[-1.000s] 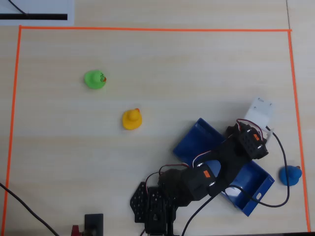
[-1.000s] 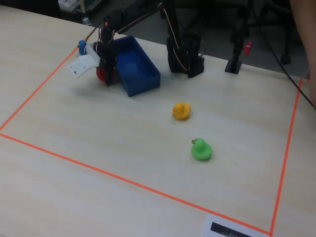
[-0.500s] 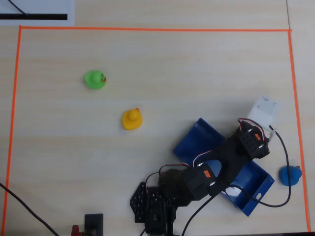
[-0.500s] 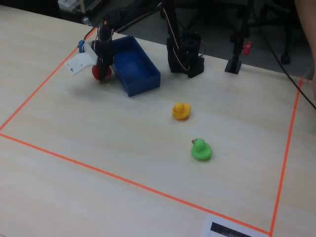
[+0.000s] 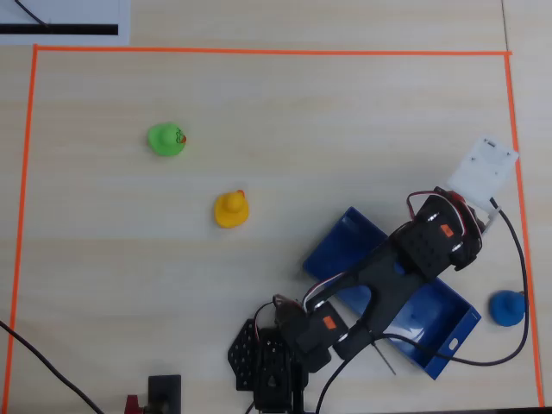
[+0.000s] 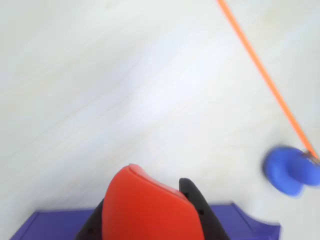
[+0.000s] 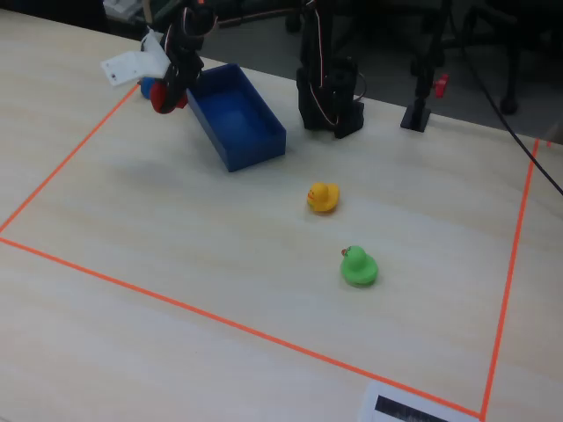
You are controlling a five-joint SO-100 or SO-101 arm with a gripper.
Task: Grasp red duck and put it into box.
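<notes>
One red duck (image 7: 164, 97) hangs pinched between the closed fingers of the gripper (image 7: 167, 95), lifted just outside the box (image 7: 236, 119) beside its long wall, high enough to clear that wall.

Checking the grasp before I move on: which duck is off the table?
The red duck. It hangs in the claw above the table beside the box; the yellow, green and blue ducks sit on the table.
</notes>
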